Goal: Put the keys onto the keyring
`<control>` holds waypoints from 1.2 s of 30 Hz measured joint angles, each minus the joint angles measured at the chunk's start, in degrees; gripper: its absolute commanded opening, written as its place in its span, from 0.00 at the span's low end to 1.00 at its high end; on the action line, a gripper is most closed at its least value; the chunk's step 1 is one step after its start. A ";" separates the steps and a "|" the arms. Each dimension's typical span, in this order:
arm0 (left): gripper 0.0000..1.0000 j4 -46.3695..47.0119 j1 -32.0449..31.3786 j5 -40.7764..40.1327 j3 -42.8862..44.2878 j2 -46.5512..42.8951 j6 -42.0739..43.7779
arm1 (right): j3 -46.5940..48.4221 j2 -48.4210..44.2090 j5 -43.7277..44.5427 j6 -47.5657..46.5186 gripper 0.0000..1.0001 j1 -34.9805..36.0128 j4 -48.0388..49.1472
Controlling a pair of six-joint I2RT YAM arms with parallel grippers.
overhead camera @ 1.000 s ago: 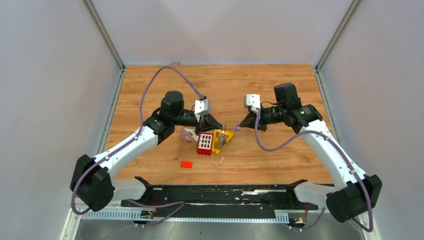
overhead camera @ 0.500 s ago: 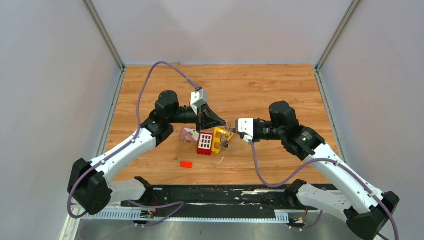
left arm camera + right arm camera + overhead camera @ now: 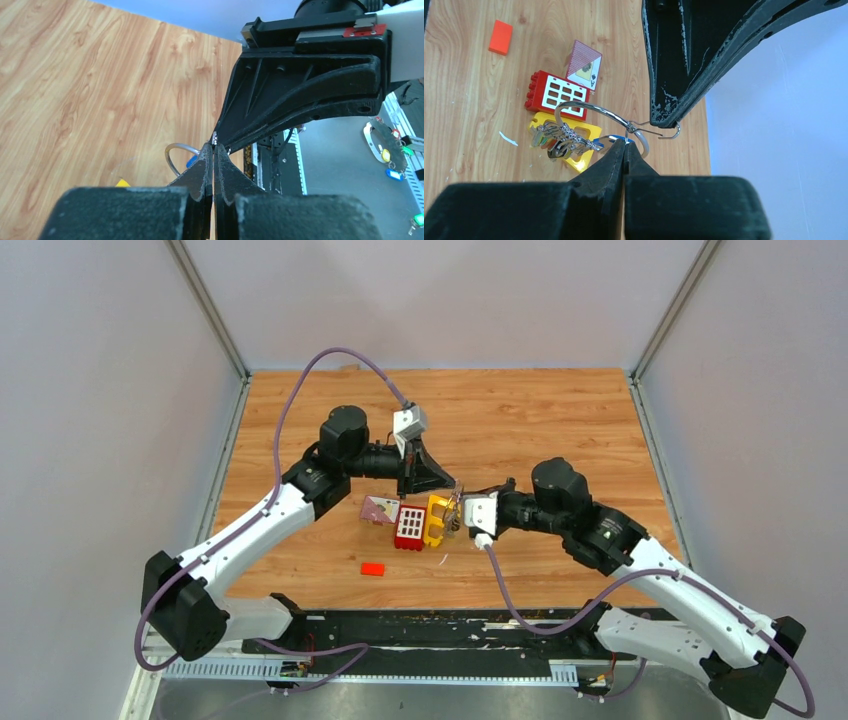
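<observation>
Top view: keyring (image 3: 456, 508) is too small to resolve, can't tell what touches it. Left wrist: only an arc of the keyring shows, the rest is behind the left pincer (image 3: 214, 145). The blue key head (image 3: 191, 161) just beside that arc is mostly covered. Right wrist: right pincer (image 3: 625, 145) tips cover the keyring's near side and most of the blue head, so contact there is unclear. The keys (image 3: 566, 140) on the keyring overlap, count unreadable. Yellow frame (image 3: 538, 120) under the keyring is part-hidden.

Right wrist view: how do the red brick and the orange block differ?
The red brick is larger, with studs on one side and a white gridded face; the orange block is small and plain. The red brick sits beside the yellow frame; the orange block lies alone. Both rest on the wooden table.
</observation>
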 measured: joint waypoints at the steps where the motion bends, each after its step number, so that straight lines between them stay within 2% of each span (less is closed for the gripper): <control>1: 0.00 -0.50 -0.04 -0.35 0.00 0.02 -0.04 | -0.24 -0.07 0.57 -0.20 0.00 0.24 0.26; 17: 0.00 -2.97 -0.11 -3.06 -0.02 0.59 -2.89 | -3.32 -2.60 7.30 -1.46 0.00 2.40 4.04; 36: 0.00 -0.76 -0.22 -2.86 -1.53 1.53 -6.91 | -4.35 -2.43 11.26 -2.58 0.00 4.57 6.16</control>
